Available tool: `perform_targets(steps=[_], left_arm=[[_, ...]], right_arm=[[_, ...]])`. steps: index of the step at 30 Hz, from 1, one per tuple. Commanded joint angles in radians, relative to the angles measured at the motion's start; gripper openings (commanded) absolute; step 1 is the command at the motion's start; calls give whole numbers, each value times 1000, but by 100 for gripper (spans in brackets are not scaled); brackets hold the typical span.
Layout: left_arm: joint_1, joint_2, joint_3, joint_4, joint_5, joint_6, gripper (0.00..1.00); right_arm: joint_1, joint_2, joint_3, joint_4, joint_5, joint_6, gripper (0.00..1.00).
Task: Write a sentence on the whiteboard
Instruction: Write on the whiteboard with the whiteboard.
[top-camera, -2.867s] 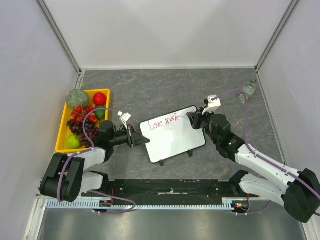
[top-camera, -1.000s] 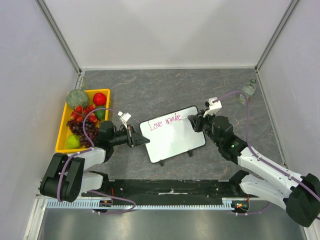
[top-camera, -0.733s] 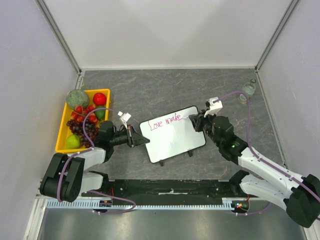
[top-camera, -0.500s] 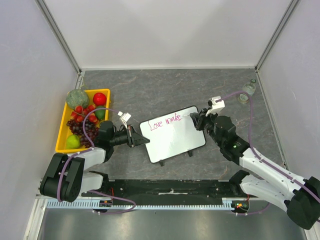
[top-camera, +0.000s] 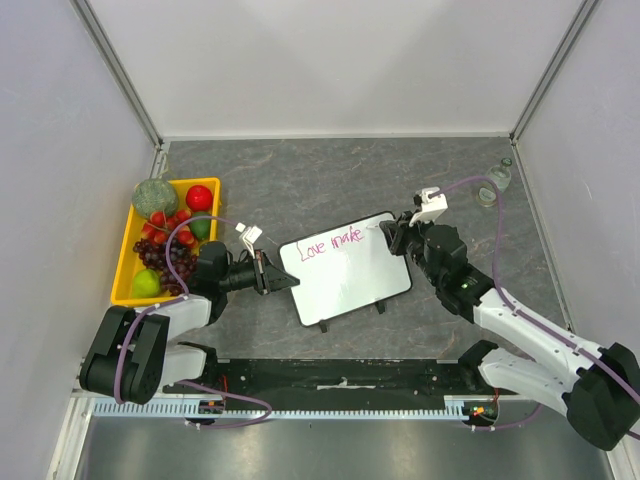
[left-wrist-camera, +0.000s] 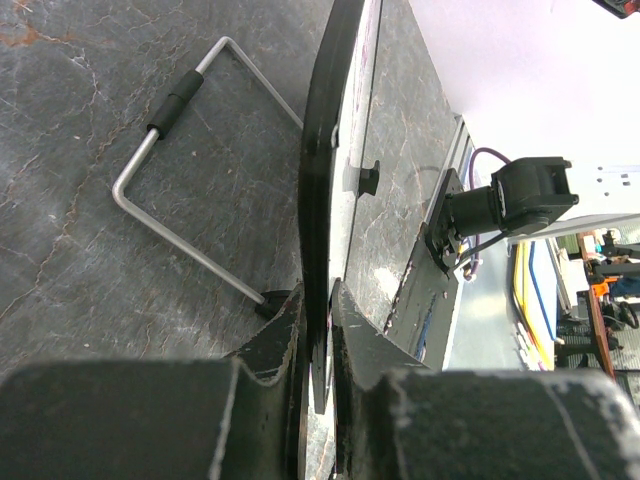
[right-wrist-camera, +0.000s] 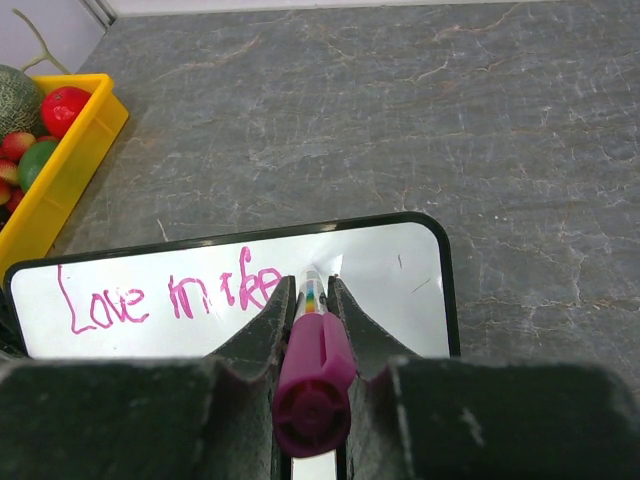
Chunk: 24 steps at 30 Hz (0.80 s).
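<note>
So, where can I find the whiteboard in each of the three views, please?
Top external: the whiteboard sits at the centre, between the two arms.
Left wrist: it is seen edge-on, a dark strip running up from the left gripper, which clamps it.
Right wrist: it lies across the lower part, behind the marker.
Shared landmark: the grey marbled table, visible in all three.
</note>
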Motion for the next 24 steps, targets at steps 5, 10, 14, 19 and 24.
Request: perform_targets(steps=[5, 10, 14, 19, 24], left_arm=[[-1, -1, 16, 16, -8, 27, 2], [-2, 0, 16, 18, -8, 27, 2], [-1, -1, 16, 16, -8, 27, 2], [-1, -1, 16, 16, -7, 25, 2], [-3, 0, 16, 16, -8, 27, 2]], right_arm=[[-12, 19, 3, 60, -8, 9, 0], [-15, 21, -6, 63, -51, 13, 0], [-13, 13, -22, 60, -63, 18, 0], [-15, -13, -54, 44, -58, 21, 0], [-13, -34, -65, 21, -22, 21, 0]])
